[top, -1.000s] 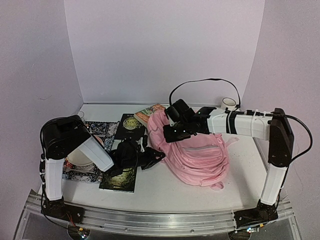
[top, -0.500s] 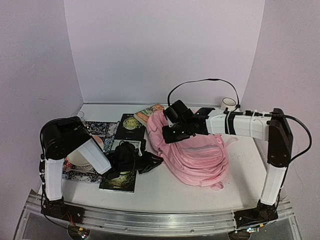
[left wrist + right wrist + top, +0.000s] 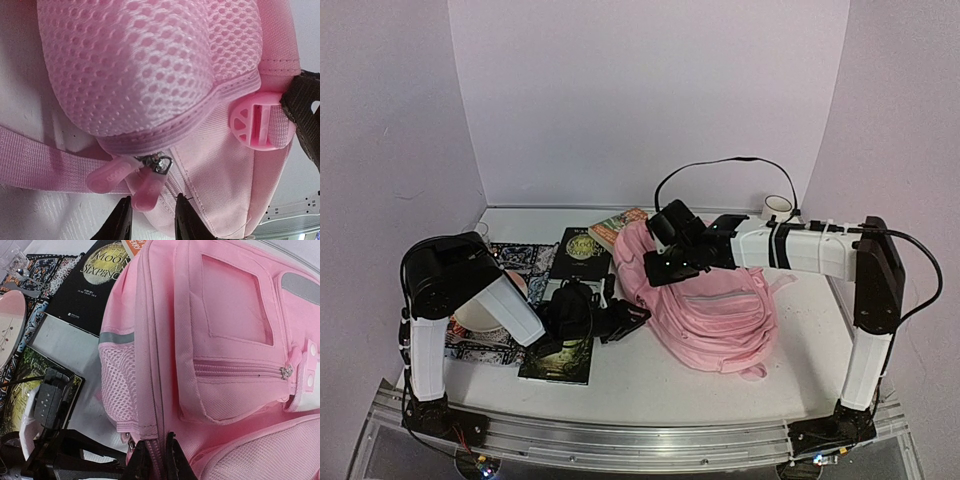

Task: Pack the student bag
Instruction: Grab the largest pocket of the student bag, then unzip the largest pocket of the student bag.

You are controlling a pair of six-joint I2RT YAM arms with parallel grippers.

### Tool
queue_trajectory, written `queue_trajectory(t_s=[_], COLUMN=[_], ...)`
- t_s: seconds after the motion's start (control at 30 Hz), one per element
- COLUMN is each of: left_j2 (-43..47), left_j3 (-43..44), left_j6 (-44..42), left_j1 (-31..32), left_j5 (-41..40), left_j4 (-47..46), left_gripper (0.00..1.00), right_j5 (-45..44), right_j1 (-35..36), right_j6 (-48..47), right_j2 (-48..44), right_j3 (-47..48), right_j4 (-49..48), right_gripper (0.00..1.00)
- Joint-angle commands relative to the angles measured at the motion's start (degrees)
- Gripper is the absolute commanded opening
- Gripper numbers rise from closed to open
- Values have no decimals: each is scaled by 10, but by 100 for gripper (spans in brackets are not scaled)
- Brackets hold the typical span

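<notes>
The pink backpack runs out past the top and left edges of the left wrist view, where only the tips of the left gripper rise from the bottom edge. The right gripper is cut off likewise, its tips pinching a backpack seam. The title on the black book is readable, and the plate is cut at the left. From above, the right arm hides the base of the white cup.

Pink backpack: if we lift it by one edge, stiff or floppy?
Likely floppy: the pink backpack lies slumped and creased, so it should sag. Probably light for its size: thin fabric, and it looks mostly unfilled. Its mesh pocket could snag.
</notes>
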State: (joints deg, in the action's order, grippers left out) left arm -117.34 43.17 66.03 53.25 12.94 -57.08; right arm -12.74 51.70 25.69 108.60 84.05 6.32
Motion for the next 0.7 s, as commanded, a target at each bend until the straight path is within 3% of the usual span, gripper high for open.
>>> queue_trajectory(t_s=[0.0, 0.47, 0.67], left_j2=[1, 11, 20], left_j3=[17, 4, 1], left_j6=[-11, -13, -15], left_j1=[-1, -1, 13], left_j5=[-16, 3, 17], left_j4=[-18, -19, -18], left_gripper=[30, 0, 0], right_j5=[-17, -28, -48], right_j1=[2, 2, 2], right_j6=[-10, -12, -21], right_j2=[-6, 1, 12], right_j3=[37, 43, 64], right_j4=[-36, -36, -35], right_gripper=[0, 0, 0])
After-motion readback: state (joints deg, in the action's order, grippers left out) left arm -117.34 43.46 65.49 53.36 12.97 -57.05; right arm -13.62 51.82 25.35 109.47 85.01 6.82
